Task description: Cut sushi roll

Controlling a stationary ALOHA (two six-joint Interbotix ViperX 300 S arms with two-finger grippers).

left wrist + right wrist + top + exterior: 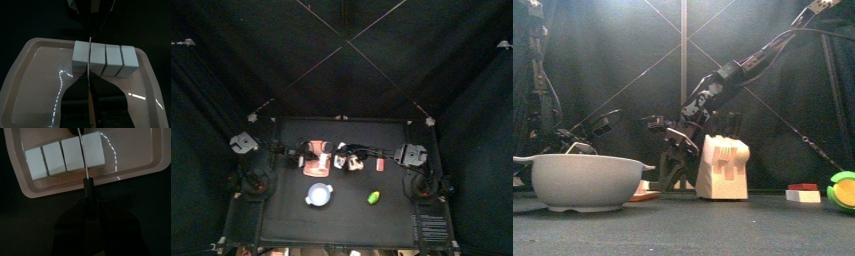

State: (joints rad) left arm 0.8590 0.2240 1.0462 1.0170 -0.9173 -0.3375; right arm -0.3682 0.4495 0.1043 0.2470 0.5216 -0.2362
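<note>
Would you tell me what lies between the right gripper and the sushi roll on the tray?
In the right wrist view, a knife runs from the right gripper over the tray rim and across the sushi roll.

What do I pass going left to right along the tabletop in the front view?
Grey round bowl → pale wooden knife block → small red-topped white block → green and yellow round object at the picture's right edge.
</note>
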